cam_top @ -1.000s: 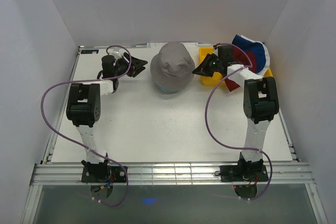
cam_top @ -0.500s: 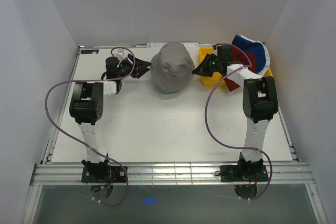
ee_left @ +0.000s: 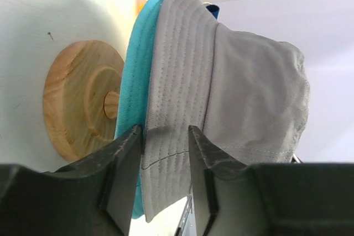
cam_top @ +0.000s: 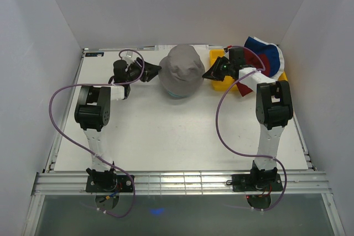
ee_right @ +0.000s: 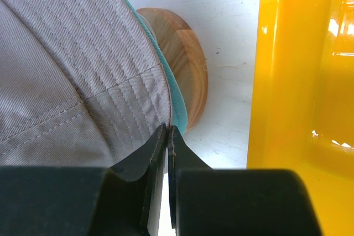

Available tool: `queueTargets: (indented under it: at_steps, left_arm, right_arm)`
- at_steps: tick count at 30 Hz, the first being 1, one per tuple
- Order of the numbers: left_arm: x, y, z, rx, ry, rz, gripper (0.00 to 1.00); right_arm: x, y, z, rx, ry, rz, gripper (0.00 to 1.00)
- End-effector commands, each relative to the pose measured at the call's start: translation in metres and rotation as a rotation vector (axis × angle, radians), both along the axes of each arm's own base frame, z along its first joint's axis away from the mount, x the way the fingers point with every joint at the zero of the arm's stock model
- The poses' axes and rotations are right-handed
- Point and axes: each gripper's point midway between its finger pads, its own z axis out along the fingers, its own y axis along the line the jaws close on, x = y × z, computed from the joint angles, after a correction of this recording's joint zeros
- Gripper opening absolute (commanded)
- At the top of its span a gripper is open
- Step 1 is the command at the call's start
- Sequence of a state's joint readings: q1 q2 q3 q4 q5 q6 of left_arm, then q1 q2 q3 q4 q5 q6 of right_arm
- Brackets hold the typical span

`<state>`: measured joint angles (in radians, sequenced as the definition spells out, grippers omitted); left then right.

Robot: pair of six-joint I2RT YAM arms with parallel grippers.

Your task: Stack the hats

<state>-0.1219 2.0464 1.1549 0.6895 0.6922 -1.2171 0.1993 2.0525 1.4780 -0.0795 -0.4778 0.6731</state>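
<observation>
Landmark: the wooden stand (ee_left: 77,98) is standing at the far middle of the table (cam_top: 166,136), and every place below is being given from it
Grey hat: the grey hat (cam_top: 180,69) is sitting on top of the stand, crown up, with its brim drooping down around the stand
Teal hat: the teal hat (ee_left: 135,75) is lying directly under the grey one on the stand, with only its brim edge showing
Left pincer: the left gripper (ee_left: 166,136) is reaching in from the stand's left side, closing, its jaws standing apart with the grey brim passing between them; neither finger is plainly pressing the cloth
Right pincer: the right gripper (ee_right: 167,131) is sitting at the stand's right side, clenched, its tips touching the edge where the grey and teal brims meet; whether any cloth is caught between them I cannot tell
Hats waiting: the navy blue hat (cam_top: 254,42), the white hat (cam_top: 275,52) and the dark red hat (cam_top: 265,62) are lying bunched together well to the right of the stand, over the far end of the yellow tray (cam_top: 220,84)
Done: two hats are looking stacked on the stand
Left: three hats appear to be waiting off the stand, so the job is looking a little under halfway; the grey brim is probably being settled from both sides, and the bunched hats are likely going to need separating one at a time
</observation>
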Motion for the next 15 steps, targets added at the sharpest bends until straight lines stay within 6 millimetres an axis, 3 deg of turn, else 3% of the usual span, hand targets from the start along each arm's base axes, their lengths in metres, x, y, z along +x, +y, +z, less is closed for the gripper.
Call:
queueTargets:
  at_steps: [1, 11, 12, 15]
  left_arm:
    - [0.003, -0.004, 0.003, -0.006, -0.024, -0.006, 0.47]
    - [0.005, -0.003, -0.009, -0.013, 0.02, 0.021, 0.1]
    - [0.005, -0.003, -0.009, -0.016, 0.028, 0.026, 0.03]
    - [0.007, 0.0, -0.014, -0.006, 0.055, 0.046, 0.0]
  right_arm:
    - [0.009, 0.002, 0.011, -0.002, -0.041, 0.011, 0.08]
    - [0.009, 0.004, 0.016, 0.004, -0.048, 0.013, 0.08]
    - [0.009, 0.004, 0.016, 0.004, -0.048, 0.013, 0.08]
    - [0.011, 0.005, 0.023, 0.011, -0.059, 0.013, 0.08]
